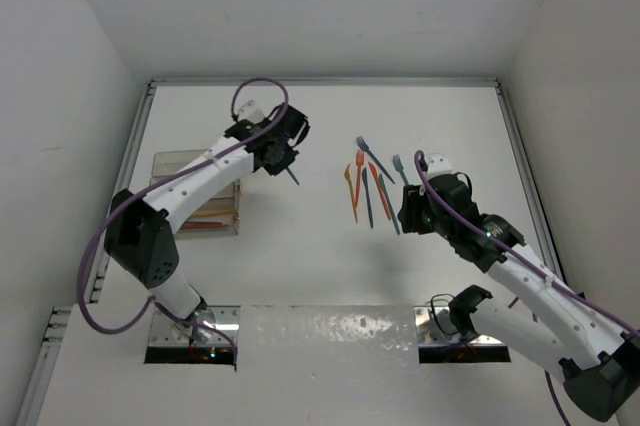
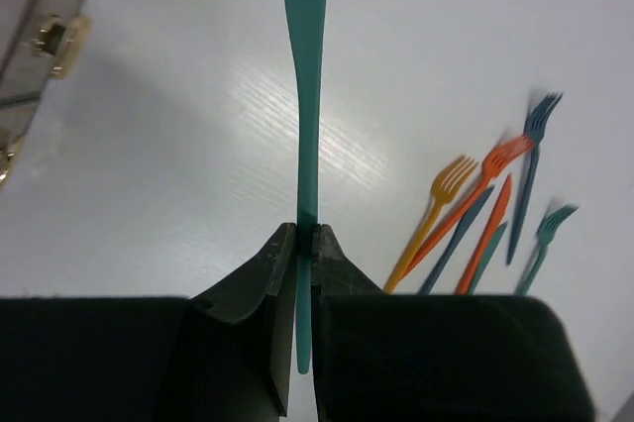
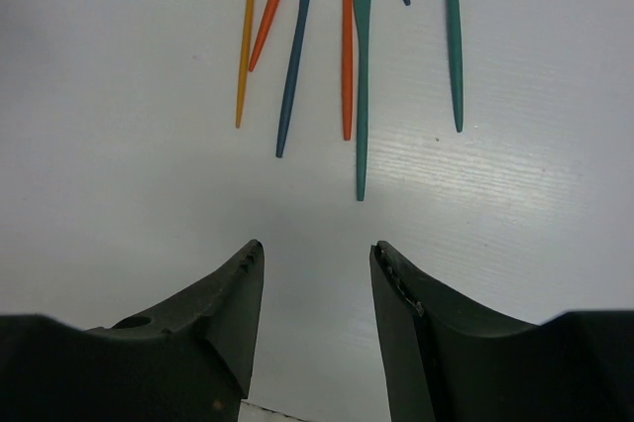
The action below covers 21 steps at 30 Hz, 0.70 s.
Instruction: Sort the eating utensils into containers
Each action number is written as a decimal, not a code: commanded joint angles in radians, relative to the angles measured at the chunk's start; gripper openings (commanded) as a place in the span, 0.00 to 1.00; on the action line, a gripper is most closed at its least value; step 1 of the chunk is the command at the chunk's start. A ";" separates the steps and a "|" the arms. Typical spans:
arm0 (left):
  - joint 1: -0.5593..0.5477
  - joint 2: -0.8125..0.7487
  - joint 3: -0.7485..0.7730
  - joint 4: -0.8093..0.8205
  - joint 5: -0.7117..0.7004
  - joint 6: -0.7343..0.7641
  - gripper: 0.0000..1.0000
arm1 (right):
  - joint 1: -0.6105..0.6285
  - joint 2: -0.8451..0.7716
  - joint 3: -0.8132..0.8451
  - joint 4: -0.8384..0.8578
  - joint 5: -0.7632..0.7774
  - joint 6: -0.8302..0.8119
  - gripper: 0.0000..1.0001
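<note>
Left pincer [image 2: 307, 241] up close, pressed together on the handle of a teal knife [image 2: 307, 95], with the blade pointing straight out ahead over the white counter [image 2: 178, 145]. From above, that pincer hangs between the containers [image 1: 170, 166] on the left and the loose utensils [image 1: 372, 186] in mid-counter. Right pincer [image 3: 317, 263] is spread, nothing between its fingers, hovering just short of the handle ends, where orange, blue and teal pieces lie fanned side by side. Something orange shows inside the clear containers, near the counter's left edge.
</note>
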 commanded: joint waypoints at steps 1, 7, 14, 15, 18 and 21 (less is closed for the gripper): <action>0.080 -0.075 -0.029 -0.125 -0.053 -0.202 0.00 | -0.004 0.006 0.043 0.029 -0.007 -0.014 0.47; 0.253 -0.186 -0.144 -0.157 -0.047 -0.351 0.00 | -0.004 0.027 0.054 0.039 -0.013 -0.025 0.47; 0.450 -0.236 -0.230 -0.145 -0.003 -0.394 0.00 | -0.005 0.047 0.051 0.052 -0.025 -0.025 0.47; 0.462 -0.232 -0.239 -0.142 -0.007 -0.399 0.00 | -0.004 0.049 0.051 0.052 -0.025 -0.025 0.47; 0.519 -0.220 -0.262 -0.143 0.006 -0.417 0.00 | -0.004 0.056 0.049 0.055 -0.024 -0.023 0.47; 0.580 -0.215 -0.297 -0.114 0.022 -0.428 0.00 | -0.004 0.059 0.049 0.055 -0.011 -0.023 0.47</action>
